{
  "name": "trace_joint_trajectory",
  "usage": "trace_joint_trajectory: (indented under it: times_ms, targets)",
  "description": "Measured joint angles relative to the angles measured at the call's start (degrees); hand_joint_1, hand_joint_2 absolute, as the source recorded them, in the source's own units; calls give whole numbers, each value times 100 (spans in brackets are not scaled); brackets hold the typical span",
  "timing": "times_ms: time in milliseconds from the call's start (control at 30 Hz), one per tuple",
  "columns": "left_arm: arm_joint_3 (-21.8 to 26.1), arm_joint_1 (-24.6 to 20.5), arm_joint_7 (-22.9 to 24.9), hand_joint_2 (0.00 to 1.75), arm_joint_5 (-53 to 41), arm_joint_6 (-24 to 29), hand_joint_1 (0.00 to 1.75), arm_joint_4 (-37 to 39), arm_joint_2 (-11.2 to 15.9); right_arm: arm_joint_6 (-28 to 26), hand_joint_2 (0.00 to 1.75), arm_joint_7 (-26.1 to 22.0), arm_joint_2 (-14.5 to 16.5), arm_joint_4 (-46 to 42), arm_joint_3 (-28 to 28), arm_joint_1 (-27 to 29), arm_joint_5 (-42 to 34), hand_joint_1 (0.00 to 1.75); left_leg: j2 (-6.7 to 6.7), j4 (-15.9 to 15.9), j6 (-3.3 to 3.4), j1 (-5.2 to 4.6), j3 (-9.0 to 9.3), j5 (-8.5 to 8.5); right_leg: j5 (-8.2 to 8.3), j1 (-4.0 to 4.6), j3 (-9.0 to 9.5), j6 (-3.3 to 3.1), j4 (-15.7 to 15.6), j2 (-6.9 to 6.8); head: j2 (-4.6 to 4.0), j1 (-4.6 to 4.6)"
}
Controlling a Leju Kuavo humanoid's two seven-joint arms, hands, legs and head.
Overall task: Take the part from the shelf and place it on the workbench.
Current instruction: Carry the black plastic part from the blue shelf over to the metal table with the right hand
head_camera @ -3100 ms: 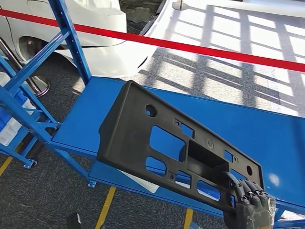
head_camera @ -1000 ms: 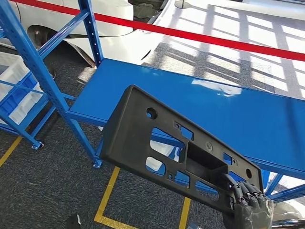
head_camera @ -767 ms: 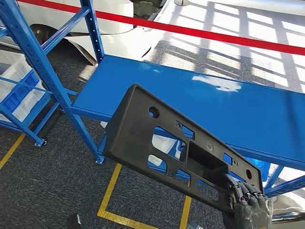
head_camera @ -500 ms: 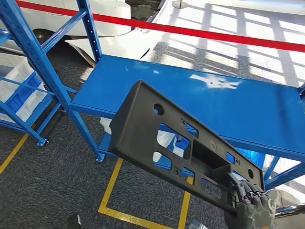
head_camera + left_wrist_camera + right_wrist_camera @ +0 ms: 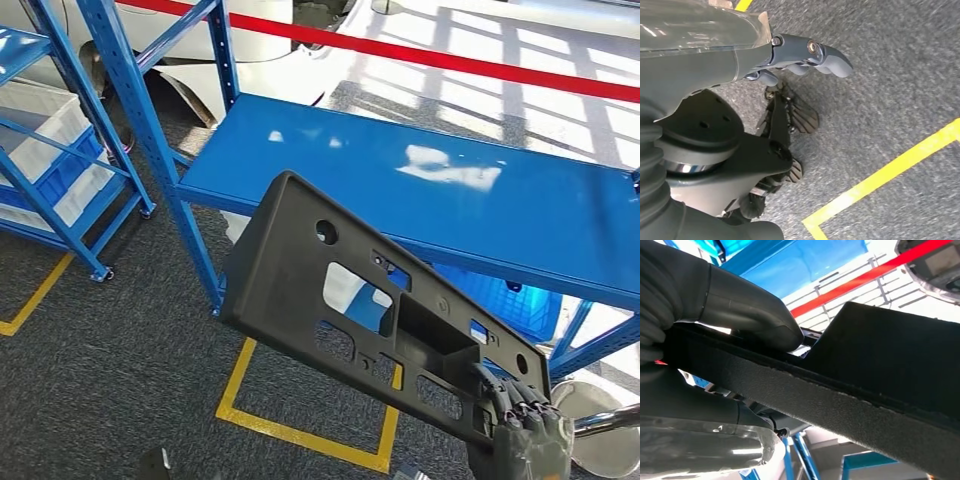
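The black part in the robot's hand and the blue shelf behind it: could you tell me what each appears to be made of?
The black part, gripped at one end by the right hand, looks like moulded plastic: matte, with moulded cutouts and a finely grained edge in the right wrist view. The blue shelf looks like painted sheet metal: glossy, with bright window glare, on perforated steel-style uprights. Neither can be confirmed by look alone.

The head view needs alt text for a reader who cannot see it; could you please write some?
The robot's right hand grips one end of a long black plastic part pierced with cutouts, holding it tilted in front of a bare blue metal shelf. Below lies grey carpet with yellow floor lines; a red barrier tape runs behind.
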Motion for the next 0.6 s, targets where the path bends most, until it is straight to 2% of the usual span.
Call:
trace_joint_trajectory:
  times_ms: [33, 67, 100, 133, 167, 200, 233, 267, 300, 333, 400, 433, 467, 500, 567, 600]
  targets:
    - [0, -1, 1, 175, 0, -1, 0, 0, 0, 0, 175, -4, 1, 1, -1, 1, -5, 175, 3, 4, 23, -10, -79, 63, -299, -2, -83, 21, 356, 1, 0, 5]
    - [0, -1, 1, 175, -1, -2, 0, 0, 0, 0, 175, -4, 1, 2, -1, 3, -10, 175, 7, 10, 34, -22, -160, 124, -512, -4, -152, 32, 726, 1, 0, 5]
    - [0, -1, 1, 175, -1, -2, 0, 0, 0, 0, 175, -4, 1, 2, -1, 5, -13, 175, 11, 18, 41, -36, -244, 185, -602, -4, -170, 35, 1010, 1, 0, 7]
    - [0, -1, 1, 175, -1, -2, 0, 0, 0, 0, 175, -4, 1, 3, -1, 6, -14, 175, 13, 25, 43, -51, -326, 243, -554, -3, -97, 27, 1112, 2, 0, 6]
    - [0, -1, 0, 175, -1, -2, 0, 0, 0, 0, 175, -4, 1, 3, -2, 7, -15, 175, 13, 31, 44, -66, -403, 298, -412, 1, 75, 8, 1002, 5, 0, 6]
    - [0, -1, 0, 175, -1, -2, 0, 0, -1, 0, 175, -4, 1, 2, -2, 5, -18, 175, 10, 35, 43, -81, -468, 352, -245, 11, 347, -28, 680, 11, 0, 5]
    - [0, -1, -1, 175, -1, -2, 0, 0, -4, 0, 175, -5, 1, -3, -3, 0, -22, 175, 7, 38, 38, -90, -518, 399, -131, 30, 684, -82, 227, 27, 0, 5]
    - [0, -2, -2, 175, -1, -3, 0, 0, -8, 0, 175, -8, 1, -13, -4, -7, -28, 175, 3, 41, 24, -100, -551, 444, -93, 54, 1005, -140, -257, 41, 0, 5]
    - [0, -2, -3, 175, -1, -3, 0, 0, -12, -1, 175, -13, 1, -24, -7, -17, -37, 175, 1, 41, 0, -101, -580, 492, -107, 82, 1241, -187, -640, 54, 0, 2]
    - [0, -2, -4, 175, -2, -4, 0, 0, -15, -1, 175, -21, 1, -37, -13, -24, -45, 175, 3, 41, -31, -94, -607, 541, -139, 108, 1369, -221, -873, 63, 0, 1]
    - [0, 0, -5, 175, -3, -3, 0, 0, -13, -2, 175, -39, 2, -55, -31, -25, -67, 175, 0, 46, -106, -74, -665, 610, -100, 123, 1365, -270, -1011, 52, 0, 0]
    - [1, 0, -5, 175, -4, -1, 0, 0, -10, -2, 175, -54, 4, -60, -40, -24, -79, 175, -9, 83, -139, -68, -701, 546, -43, 116, 1322, -308, -1028, 37, 0, -1]
    - [1, 1, -5, 175, -3, 2, 0, 0, -7, -2, 175, -69, 7, -62, -48, -23, -93, 175, -19, 204, -168, -66, -748, 378, 22, 106, 1265, -348, -1043, 20, 0, -4]
    - [2, 0, -5, 175, -2, 4, 0, 0, -3, -2, 175, -87, 13, -63, -55, -24, -108, 175, -28, 435, -193, -61, -817, 113, 89, 94, 1191, -383, -1046, 2, 0, -7]
    - [2, 0, -6, 175, -2, 4, 0, 0, 2, -2, 175, -110, 28, -64, -76, -19, -136, 175, -32, 1146, -238, -49, -974, -430, 201, 106, 1003, -414, -998, -14, 0, -12]
    - [2, 0, -7, 175, -1, 4, 0, 0, 3, -2, 175, -119, 35, -64, -87, -16, -152, 175, -32, 1475, -256, -44, -1017, -545, 254, 109, 893, -413, -958, -20, 0, -12]
